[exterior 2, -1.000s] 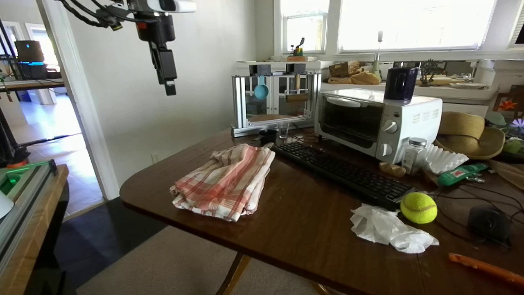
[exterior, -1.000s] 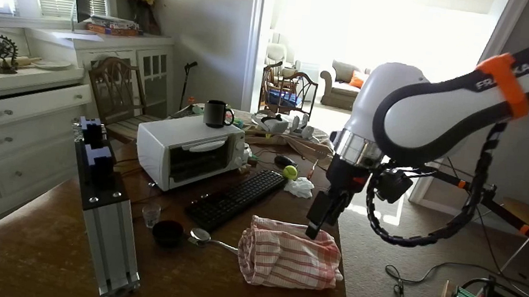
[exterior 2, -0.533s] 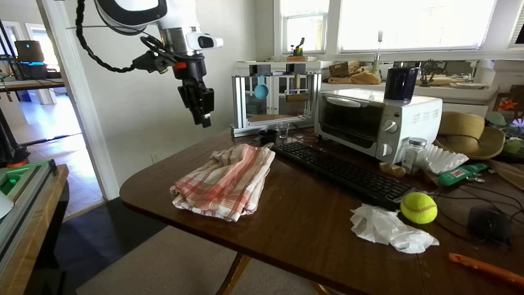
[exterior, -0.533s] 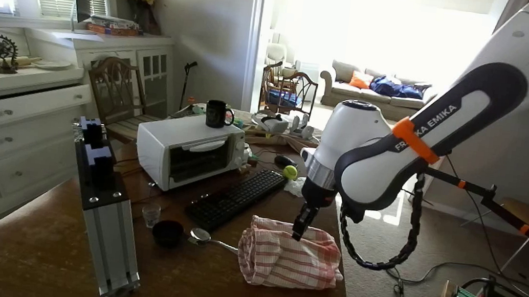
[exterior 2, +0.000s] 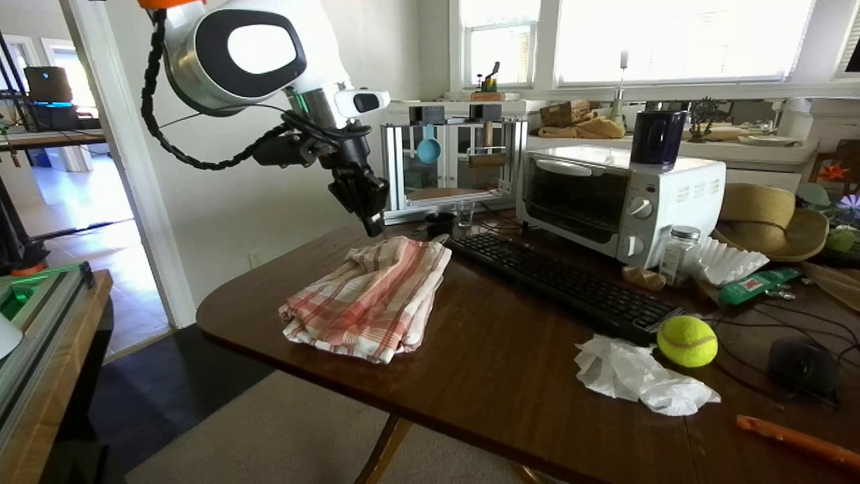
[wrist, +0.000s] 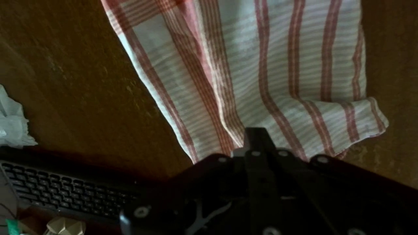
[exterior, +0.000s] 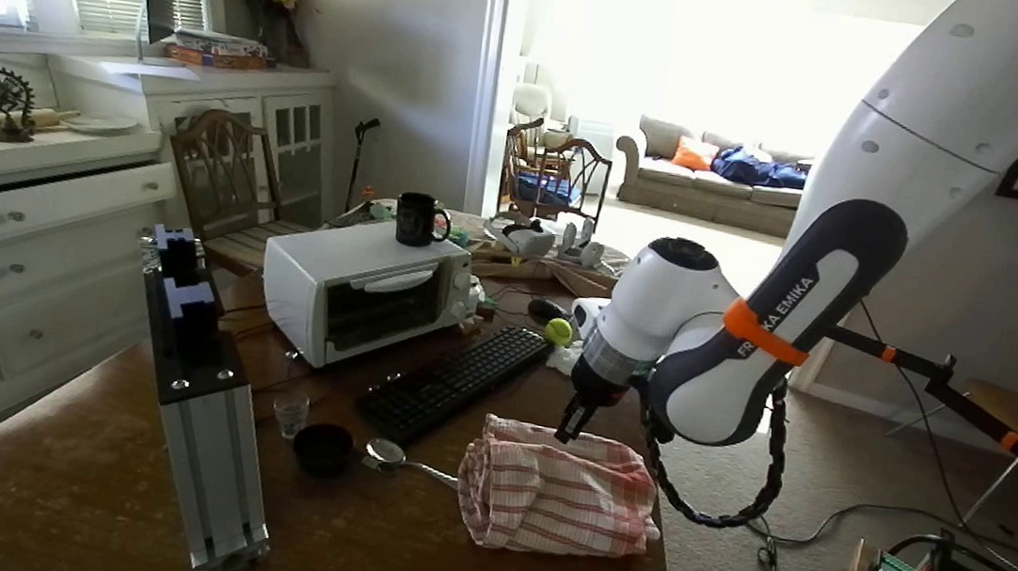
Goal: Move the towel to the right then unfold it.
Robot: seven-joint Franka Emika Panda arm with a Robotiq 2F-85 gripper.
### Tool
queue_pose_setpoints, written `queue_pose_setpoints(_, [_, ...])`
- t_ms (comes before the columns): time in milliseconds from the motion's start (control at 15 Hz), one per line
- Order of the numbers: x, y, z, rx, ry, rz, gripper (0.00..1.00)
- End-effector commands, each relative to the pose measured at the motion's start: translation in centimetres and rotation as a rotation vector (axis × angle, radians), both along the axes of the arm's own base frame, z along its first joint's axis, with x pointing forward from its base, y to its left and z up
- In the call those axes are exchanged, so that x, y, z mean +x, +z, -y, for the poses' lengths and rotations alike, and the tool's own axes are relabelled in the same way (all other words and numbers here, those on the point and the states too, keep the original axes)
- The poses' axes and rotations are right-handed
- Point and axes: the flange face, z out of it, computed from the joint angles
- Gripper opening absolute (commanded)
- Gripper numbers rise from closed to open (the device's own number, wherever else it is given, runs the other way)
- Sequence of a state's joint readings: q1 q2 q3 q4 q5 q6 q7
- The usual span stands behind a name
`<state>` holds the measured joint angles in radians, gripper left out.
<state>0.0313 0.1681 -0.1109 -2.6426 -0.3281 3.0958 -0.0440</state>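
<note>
The towel (exterior: 556, 508), white with pinkish-red stripes and checks, lies as a folded, rumpled bundle near the table's edge in both exterior views. My gripper (exterior 2: 375, 228) tilts downward just above the towel's end by the metal frame, and the cloth there looks undisturbed. In the wrist view the towel (wrist: 287, 65) spreads beyond the gripper (wrist: 259, 135), whose dark fingertips are pressed together over the striped cloth. No fabric shows pinched between them. The part of the towel beneath the gripper body is hidden in that view.
A black keyboard (exterior 2: 564, 282) runs beside the towel, with the white toaster oven (exterior: 367, 285) behind it. A spoon (exterior: 401, 457), a small black bowl (exterior: 323, 450) and a glass (exterior: 290, 414) sit near the metal frame (exterior: 212, 453). White crumpled plastic (exterior 2: 638, 376) and a tennis ball (exterior 2: 686, 341) lie farther along.
My arm has come down and across, bringing the gripper from high up to just over the towel's end. Its fingers have closed together on the way. The towel has stayed put.
</note>
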Motion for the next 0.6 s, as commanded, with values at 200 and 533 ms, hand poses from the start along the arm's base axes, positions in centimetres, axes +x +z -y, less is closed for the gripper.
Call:
queue_pose_setpoints(200, [0.0,-1.8,0.9,-0.005,-0.031,-0.030,0.01])
queue_pose_setpoints(533, [0.6,-2.5,0.9,-0.011,-0.025,-0.032,0.00])
